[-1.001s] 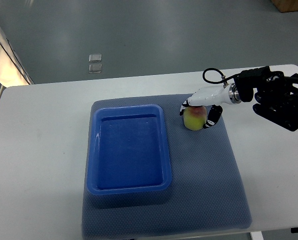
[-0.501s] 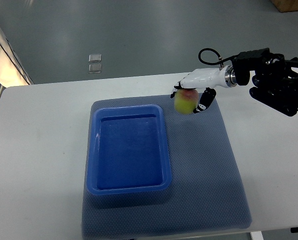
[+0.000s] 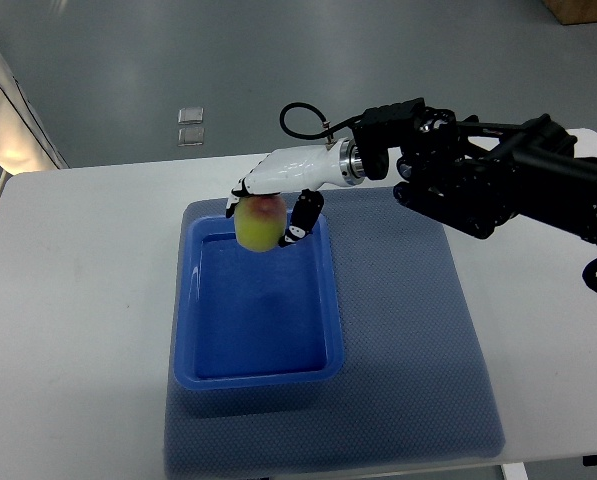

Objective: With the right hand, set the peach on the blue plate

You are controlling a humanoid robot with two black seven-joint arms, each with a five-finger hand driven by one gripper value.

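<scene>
Nearest the camera, well below the right hand (image 3: pixel 268 205) in the picture, the front rim of the blue plate (image 3: pixel 258 381) shows; it is really a deep rectangular tray, its long sides running away from the camera, and it sits on a grey-blue mat (image 3: pixel 418 360) that covers the middle of the white table (image 3: pixel 78 320).

Farther up, over the far end of that tray, the peach (image 3: pixel 258 222) hangs just beneath the palm of the right hand. It is yellow-green with a pink blush on its upper face, where it meets the hand. Its shape looks close to round, perhaps a little taller than wide, so no clear long axis can be told, and the outline is slightly blurred. White fingers (image 3: pixel 240 192) curl over its left and top, and a black-tipped digit presses in from its right side, so the hand is closed around the fruit. The peach is held clear of the tray floor.

Behind and to the right of the hand, the white wrist joins a black arm that enters from the picture's right edge.
</scene>
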